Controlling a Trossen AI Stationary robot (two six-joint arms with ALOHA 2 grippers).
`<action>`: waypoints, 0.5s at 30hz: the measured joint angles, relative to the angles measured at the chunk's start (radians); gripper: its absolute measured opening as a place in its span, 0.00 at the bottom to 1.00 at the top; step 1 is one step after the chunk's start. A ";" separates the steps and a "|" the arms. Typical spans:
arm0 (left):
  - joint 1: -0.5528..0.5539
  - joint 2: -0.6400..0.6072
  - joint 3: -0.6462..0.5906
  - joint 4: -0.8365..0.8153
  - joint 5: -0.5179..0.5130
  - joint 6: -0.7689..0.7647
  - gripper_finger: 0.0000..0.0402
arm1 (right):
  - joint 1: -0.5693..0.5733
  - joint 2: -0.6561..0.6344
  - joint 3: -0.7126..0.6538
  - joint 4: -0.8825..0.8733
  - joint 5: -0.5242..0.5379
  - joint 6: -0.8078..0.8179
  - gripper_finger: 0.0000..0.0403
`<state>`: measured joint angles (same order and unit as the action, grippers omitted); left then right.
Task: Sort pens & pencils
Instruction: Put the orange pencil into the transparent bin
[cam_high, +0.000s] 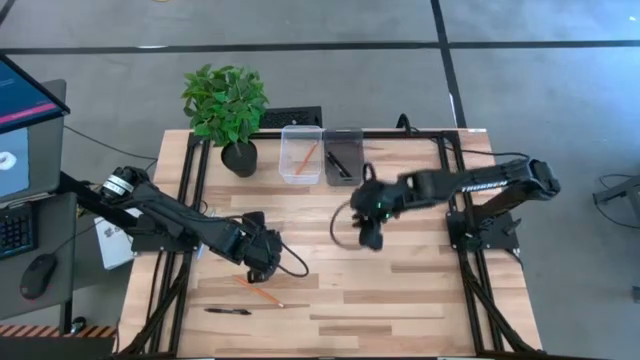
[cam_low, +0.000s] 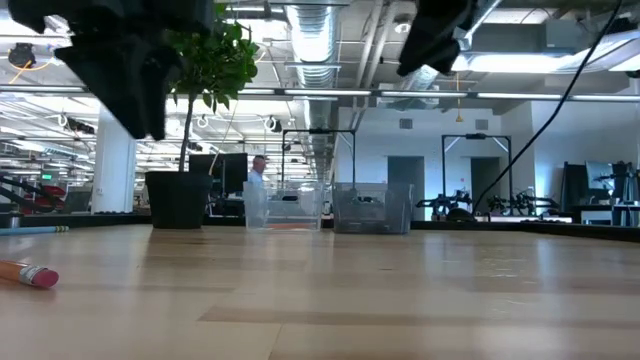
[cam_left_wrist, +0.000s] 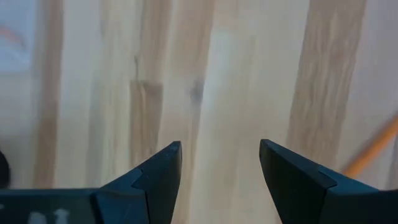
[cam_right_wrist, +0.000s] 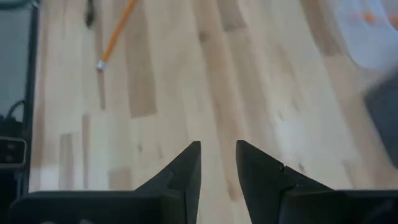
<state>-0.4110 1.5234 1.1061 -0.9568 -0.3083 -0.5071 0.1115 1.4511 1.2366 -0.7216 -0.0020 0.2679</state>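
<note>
We see left gripper (cam_high: 262, 262) jaws wide, empty, lower centre-left | orange pencil (cam_high: 259, 291) just below it, axis diagonal, left arm nearer | black pen (cam_high: 228, 311) lower | right gripper (cam_high: 372, 238) centre, narrow gap, empty | bins (cam_high: 301, 153) top.

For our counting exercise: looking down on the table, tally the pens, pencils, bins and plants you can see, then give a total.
Pencils: 3, two on the table, one in the clear bin
Pens: 3, one on the table, two in the grey bin
Bins: 2
Plants: 1
Total: 9

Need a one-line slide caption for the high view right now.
Left hand open above a loose pencil; right hand empty near two bins; one pen still unsorted.
</note>
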 joint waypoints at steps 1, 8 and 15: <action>-0.003 0.000 0.000 -0.015 0.016 -0.018 0.52 | 0.027 0.016 0.001 0.032 0.017 0.009 0.31; -0.048 0.000 -0.046 -0.047 0.069 -0.061 0.52 | 0.137 0.110 0.000 0.090 0.105 0.021 0.31; -0.131 0.000 -0.159 -0.032 0.147 -0.087 0.52 | 0.158 0.164 0.000 0.129 0.112 0.022 0.31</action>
<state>-0.5417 1.5234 0.9473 -0.9887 -0.1615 -0.5944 0.2696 1.6155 1.2366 -0.5928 0.1097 0.2901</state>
